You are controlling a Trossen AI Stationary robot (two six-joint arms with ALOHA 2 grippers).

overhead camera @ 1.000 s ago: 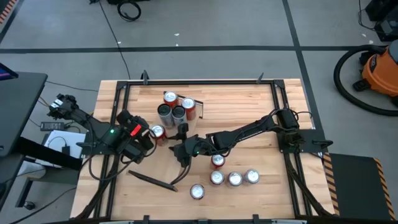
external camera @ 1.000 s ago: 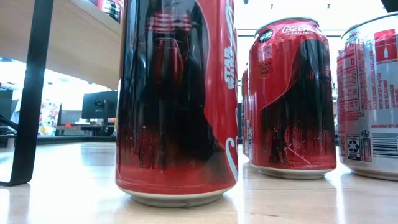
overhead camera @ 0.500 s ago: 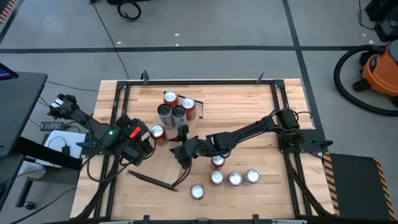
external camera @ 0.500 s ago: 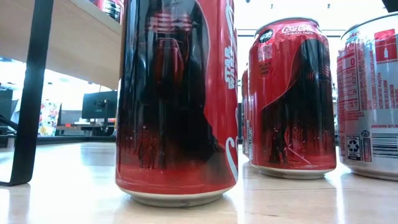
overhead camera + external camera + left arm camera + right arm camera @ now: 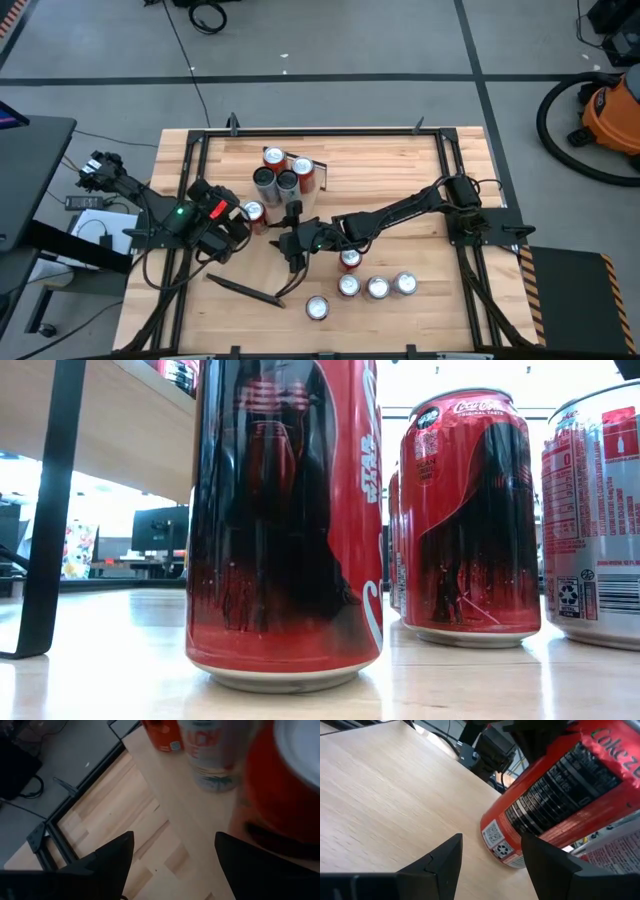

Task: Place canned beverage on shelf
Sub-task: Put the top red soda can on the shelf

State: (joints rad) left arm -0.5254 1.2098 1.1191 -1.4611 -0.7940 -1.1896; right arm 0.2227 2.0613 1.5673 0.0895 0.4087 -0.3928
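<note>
The left claw [image 5: 243,218] hangs toward the table's left edge with its fingers spread wide and nothing between them. The red can [image 5: 252,211] stands just beside it, outside one finger, as the left wrist view shows. That can seems to rest on the shelf [image 5: 120,430], next to the group of cans [image 5: 287,182] already there toward the table's far edge.

If the step is taking hold, as it looks, the job is a clean approach. The spread should be held and the claw brought straight in, toward the can and not across it. A finger this close could tip the can into its neighbours. The wrist should lift only once the fingers have closed on the can.

The right claw [image 5: 296,250] sits near the table's middle, fingers likewise parted and empty, facing the same red can. It should stay clear until the left arm is out. The loose cans [image 5: 376,288] wait between the middle and the near edge.

Several things are hard to make out:
- From above, the shelf's pale plank blends into the table [image 5: 420,170], and both arms cover part of it, so its outline is uncertain.
- I cannot confirm the red can's base sits fully on the shelf.
- In the left wrist view the can is a cropped blur.
- The low view is blocked by close cans and shows neither claw.
</note>
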